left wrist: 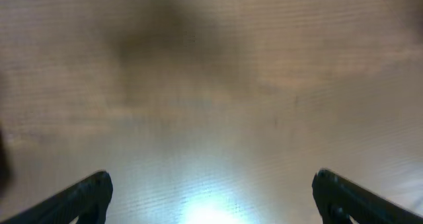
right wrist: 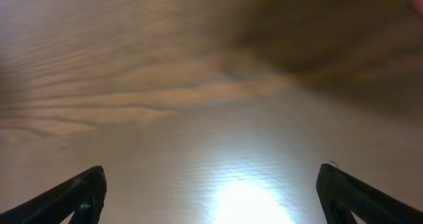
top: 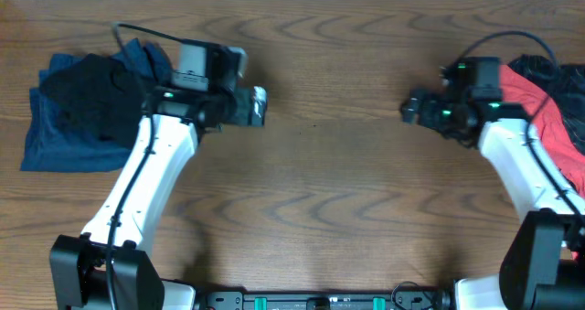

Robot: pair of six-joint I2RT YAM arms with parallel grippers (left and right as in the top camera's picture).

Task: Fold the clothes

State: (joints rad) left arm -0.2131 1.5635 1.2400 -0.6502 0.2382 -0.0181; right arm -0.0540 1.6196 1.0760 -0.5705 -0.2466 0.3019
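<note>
A pile of clothes lies at the table's left end: a crumpled black garment [top: 91,95] on top of blue fabric [top: 53,138]. At the right edge is a second heap, a red garment [top: 548,109] with dark cloth [top: 537,68] behind it. My left gripper [top: 259,106] [left wrist: 213,179] hovers to the right of the left pile, open, with only bare wood between its fingers [left wrist: 92,191]. My right gripper [top: 409,109] [right wrist: 211,171] faces it from left of the red heap, also open and empty. A bit of red cloth shows at the top right edge of the right wrist view.
The wooden table [top: 329,182] stretches between the two grippers. Both arm bases stand at the front edge, the left base [top: 91,273] and the right base [top: 539,264]. A cable [top: 137,31] loops over the left pile.
</note>
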